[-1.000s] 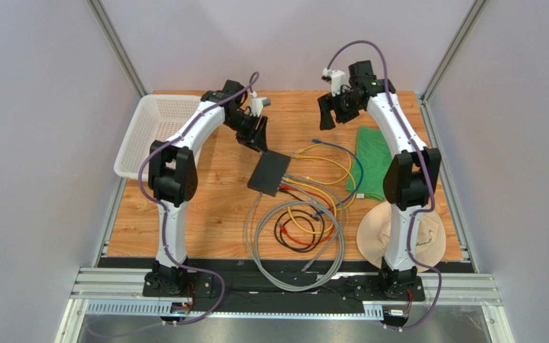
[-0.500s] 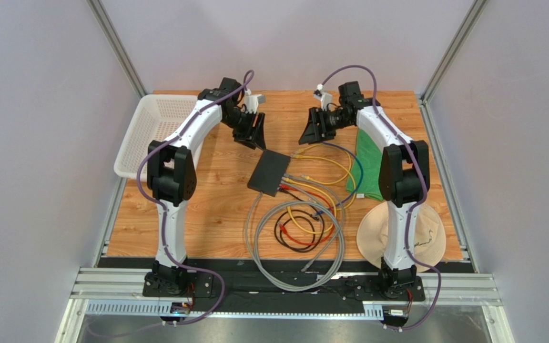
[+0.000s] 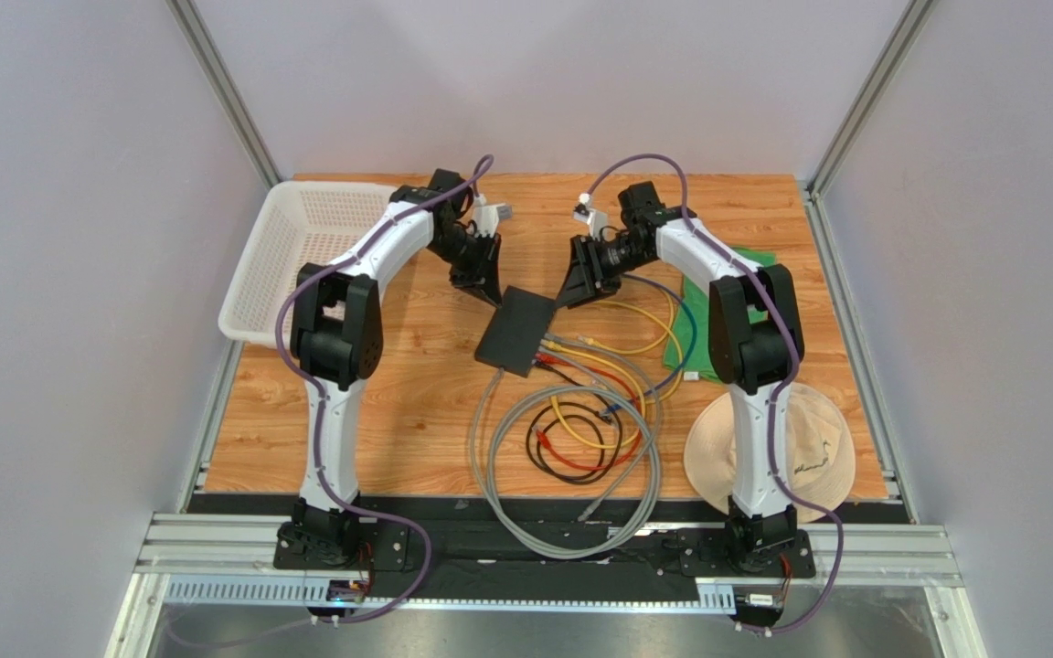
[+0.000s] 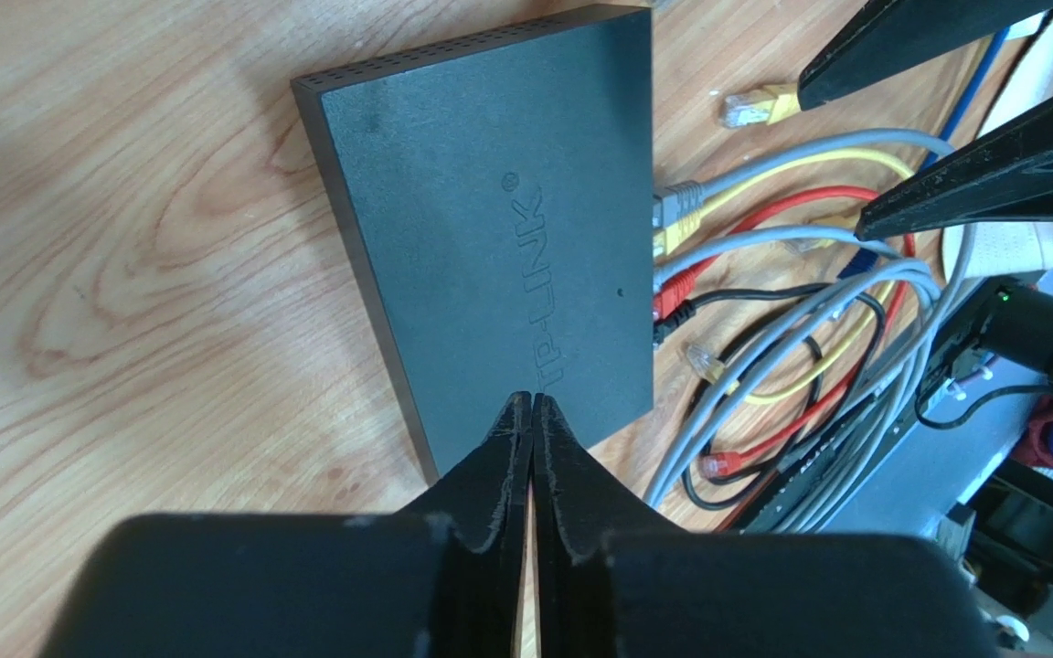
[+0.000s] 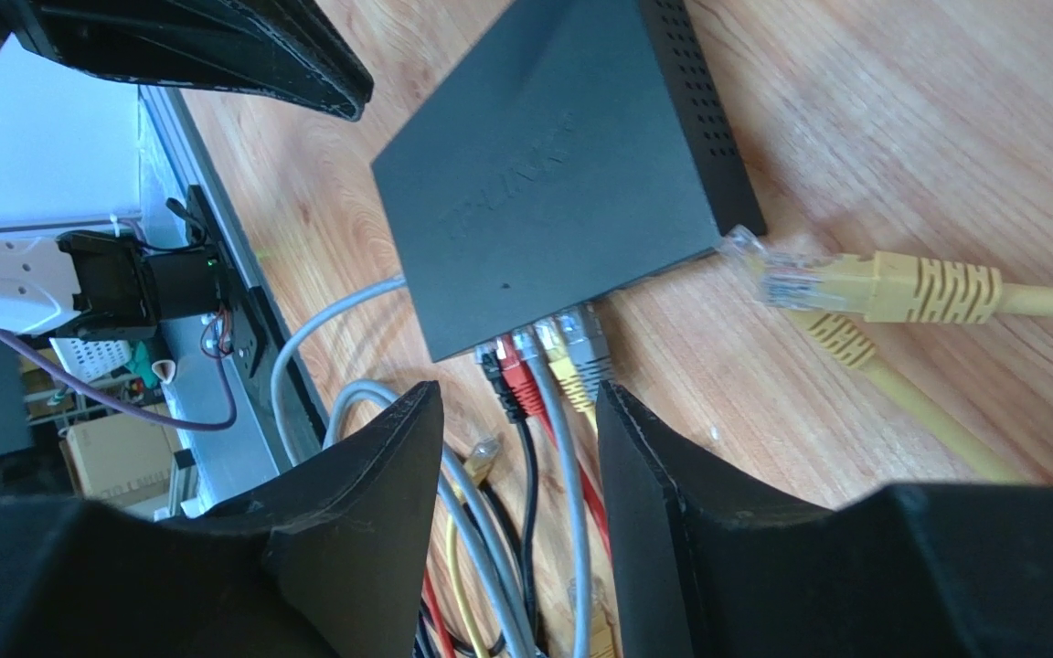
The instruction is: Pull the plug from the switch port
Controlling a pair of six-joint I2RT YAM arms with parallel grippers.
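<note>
Nearest the arm bases, loose cables (image 3: 576, 439) coil on the bench (image 3: 354, 411). Beyond them the switch (image 3: 516, 333) lies mid-bench, its ports toward the coil. This looks like the approach: the right gripper (image 5: 512, 411) hangs spread over the seated plugs (image 5: 546, 359) and must close on one, then pull straight out. The left wrist view shows the left gripper (image 4: 532, 411) pinched empty at the switch's edge.
</note>
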